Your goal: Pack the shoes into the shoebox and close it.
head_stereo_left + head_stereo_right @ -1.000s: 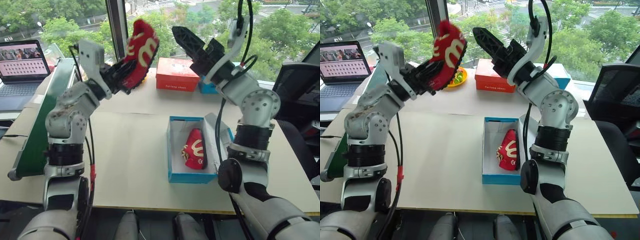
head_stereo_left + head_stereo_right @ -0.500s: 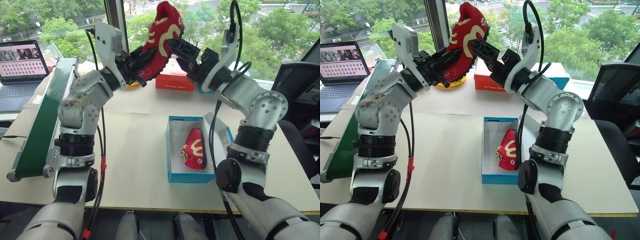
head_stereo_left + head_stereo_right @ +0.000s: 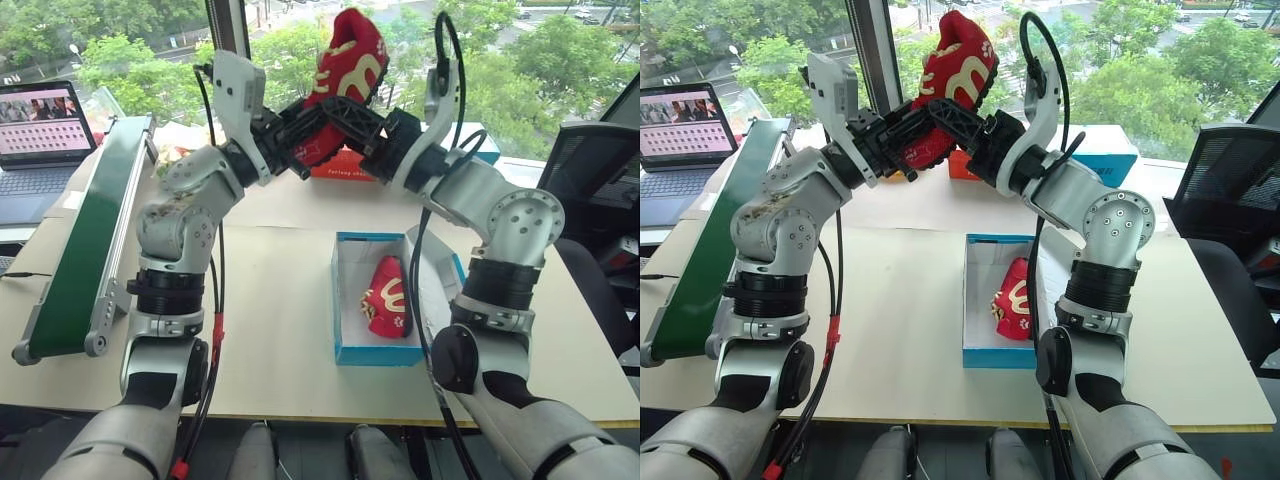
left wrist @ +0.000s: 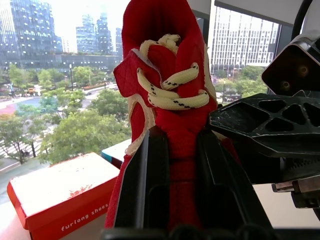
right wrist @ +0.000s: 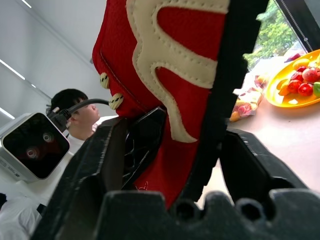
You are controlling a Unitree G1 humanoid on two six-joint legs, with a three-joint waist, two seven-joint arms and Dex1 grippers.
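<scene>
Two grippers' fingers (image 4: 150,180) around raised red shoe (image 3: 345,75), midair

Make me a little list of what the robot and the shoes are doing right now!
Raised shoe: red shoe held up in the air above the table
Left gripper: shut on the raised shoe
Right gripper: fingers on both sides of the same shoe, grip uncertain
Other shoe: lying inside the shoebox
Shoebox: blue, open, on the table
Behind: red box, plate of fruit
</scene>
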